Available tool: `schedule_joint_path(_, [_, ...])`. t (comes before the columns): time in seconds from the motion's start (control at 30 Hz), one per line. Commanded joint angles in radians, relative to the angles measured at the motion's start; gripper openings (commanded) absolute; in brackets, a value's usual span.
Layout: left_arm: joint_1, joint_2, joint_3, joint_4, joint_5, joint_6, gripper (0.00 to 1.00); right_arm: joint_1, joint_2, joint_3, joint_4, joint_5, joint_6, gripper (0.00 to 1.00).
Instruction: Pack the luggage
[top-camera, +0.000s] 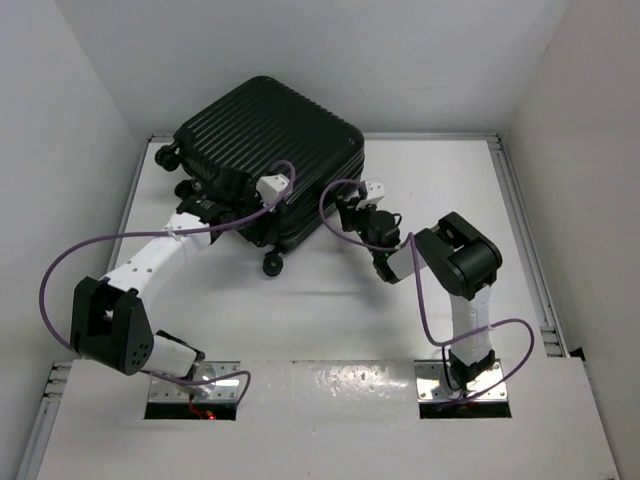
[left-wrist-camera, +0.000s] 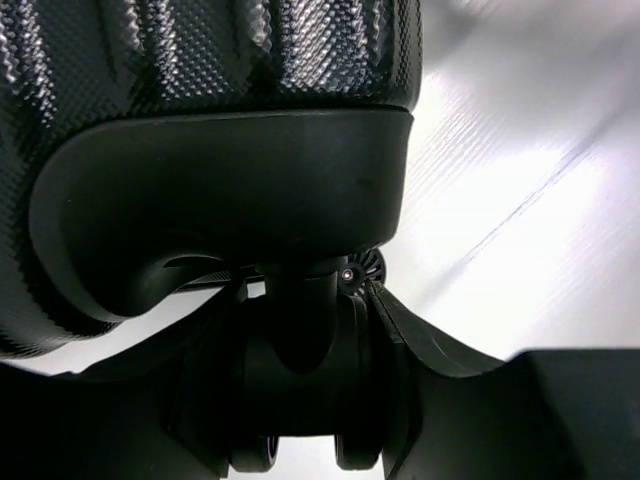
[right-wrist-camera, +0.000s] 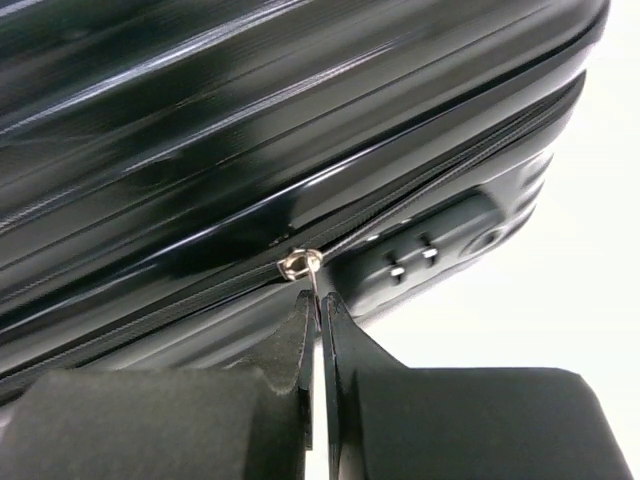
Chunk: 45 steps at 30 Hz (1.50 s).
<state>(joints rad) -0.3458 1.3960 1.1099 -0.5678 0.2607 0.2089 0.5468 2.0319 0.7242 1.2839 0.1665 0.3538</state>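
Nearest the top camera, both arm bases sit bolted at the near edge of the white desk. Beyond them the luggage lies flat on a broad side in the far left-centre of the desk. Its wheeled end points toward the near left, and its long axis runs diagonally from there to the far right. It is a large black hard-shell suitcase with a ribbed, glossy shell, finely textured up close, with small black wheels at its corners. Its closed zipper seam runs along the side facing the right arm, just above a recessed lock. The left arm has its elbow swung out to the left and its white forearm reaching up and right to the wheeled end. There the left gripper stands part-way closed with a caster wheel between its fingers. They lie close against the wheel, but I cannot tell whether they press it. The right arm rises from its base, folds at a high elbow and reaches left to the suitcase's side. The right gripper is closed tight, pinching the thin metal zipper pull between its fingertips.
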Motion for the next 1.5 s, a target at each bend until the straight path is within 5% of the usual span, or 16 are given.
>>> schedule_joint_path(0.0, [0.054, -0.009, 0.009, -0.086, -0.087, 0.116, 0.00, -0.068, -0.009, 0.018, 0.319, 0.048, -0.036, 0.00])
schedule_joint_path(0.47, [0.128, -0.178, -0.197, -0.116, -0.090, 0.529, 0.00, -0.291, 0.094, 0.187, 0.273, 0.053, -0.117, 0.00])
schedule_joint_path(0.63, [0.238, -0.216, -0.266, -0.116, -0.100, 0.704, 0.00, -0.343, 0.070, 0.159, 0.299, -0.024, -0.128, 0.00])
schedule_joint_path(0.93, [0.471, -0.181, -0.308, -0.018, 0.011, 1.137, 0.00, -0.351, -0.076, -0.101, 0.345, -0.154, -0.079, 0.00])
schedule_joint_path(1.17, [0.681, 0.027, -0.127, -0.018, 0.161, 1.388, 0.00, -0.312, -0.315, -0.362, 0.273, -0.183, -0.016, 0.00])
schedule_joint_path(1.3, [0.703, 0.119, -0.044, -0.027, 0.199, 1.477, 0.00, -0.286, -0.429, -0.443, 0.229, -0.193, 0.010, 0.00])
schedule_joint_path(1.4, [0.703, 0.152, -0.004, -0.027, 0.221, 1.502, 0.10, -0.263, -0.417, -0.457, 0.224, -0.202, 0.025, 0.00])
schedule_joint_path(1.47, [0.691, 0.172, 0.005, -0.027, 0.221, 1.463, 0.36, -0.271, -0.397, -0.422, 0.227, -0.240, 0.022, 0.07])
